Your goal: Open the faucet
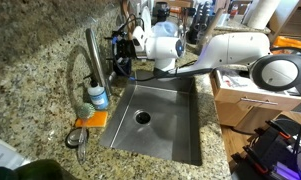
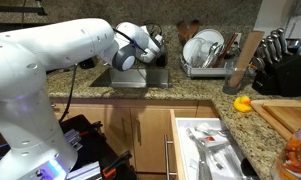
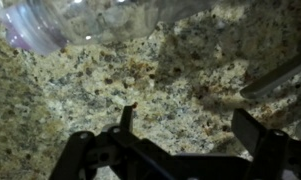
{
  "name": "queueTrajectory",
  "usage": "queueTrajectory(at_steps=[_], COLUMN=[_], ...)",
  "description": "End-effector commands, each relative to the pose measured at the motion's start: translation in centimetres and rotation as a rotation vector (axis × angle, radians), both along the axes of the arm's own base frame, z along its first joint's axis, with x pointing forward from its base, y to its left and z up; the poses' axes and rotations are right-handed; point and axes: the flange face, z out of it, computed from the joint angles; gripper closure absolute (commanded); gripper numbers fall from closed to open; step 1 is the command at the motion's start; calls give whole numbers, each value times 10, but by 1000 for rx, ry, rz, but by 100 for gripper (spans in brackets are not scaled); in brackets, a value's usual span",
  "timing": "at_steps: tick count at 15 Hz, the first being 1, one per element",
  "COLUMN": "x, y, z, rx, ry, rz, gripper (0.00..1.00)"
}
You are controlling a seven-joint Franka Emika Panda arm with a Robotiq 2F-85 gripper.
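The faucet [image 1: 93, 52] is a brushed-steel upright post at the back left of the sink [image 1: 175, 135]. My gripper [image 1: 122, 48] hovers over the granite counter behind the sink, just to the right of the faucet post and apart from it. In the wrist view the gripper [image 3: 190, 120] is open and empty, with both dark fingers spread over bare granite. The arm covers the faucet in an exterior view, where the gripper [image 2: 153, 50] shows by the sink.
A small clear bottle with a blue label [image 1: 97, 97] and an orange sponge [image 1: 90, 119] stand by the faucet base. A clear container [image 3: 50, 22] shows in the wrist view. A dish rack [image 2: 206, 52], a knife block [image 2: 281, 62] and an open drawer [image 2: 205, 145] are nearby.
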Motion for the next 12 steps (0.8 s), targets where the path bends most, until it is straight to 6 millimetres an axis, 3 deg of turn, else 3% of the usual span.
queueTrajectory(at_steps=[1,12], x=[3,5], y=[-4,-7], z=[-4,-6], rx=[-4,-29], ry=[7,22], rz=[-12,-28], gripper=[0,0])
